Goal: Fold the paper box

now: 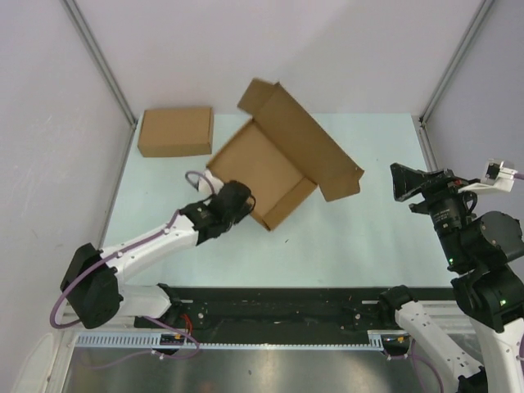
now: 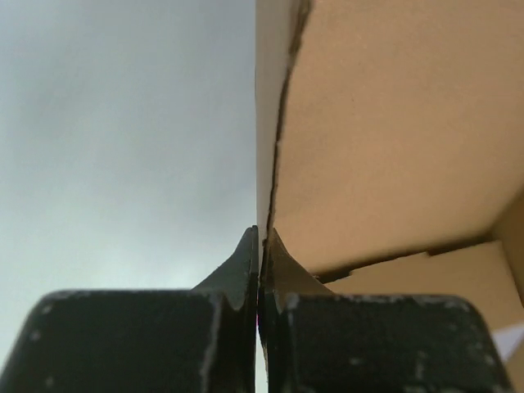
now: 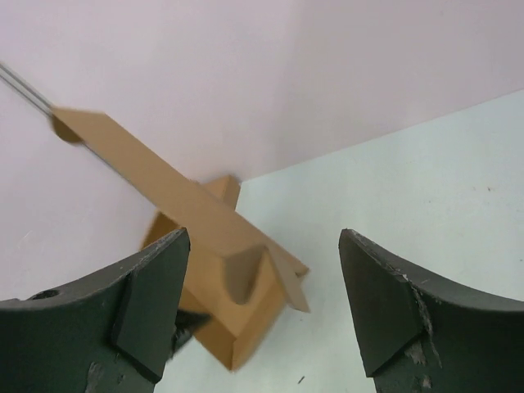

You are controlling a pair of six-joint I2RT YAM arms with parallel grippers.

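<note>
The paper box (image 1: 270, 168) lies half-formed in the middle of the table, its tray open upward and its long lid panel (image 1: 307, 139) raised at a slant with end flaps sticking out. My left gripper (image 1: 246, 205) is shut on the tray's near-left wall. In the left wrist view the thin cardboard edge (image 2: 270, 164) runs up from between the closed fingertips of that gripper (image 2: 260, 233). My right gripper (image 1: 399, 182) hovers open to the right of the box, apart from it. The right wrist view shows the box (image 3: 221, 270) beyond that gripper (image 3: 264, 237), nothing between its fingers.
A second, ready-made flat brown box (image 1: 175, 131) lies at the back left corner. Metal frame posts (image 1: 102, 61) and grey walls bound the table on the left, right and back. The black rail (image 1: 278, 303) with the arm bases runs along the near edge.
</note>
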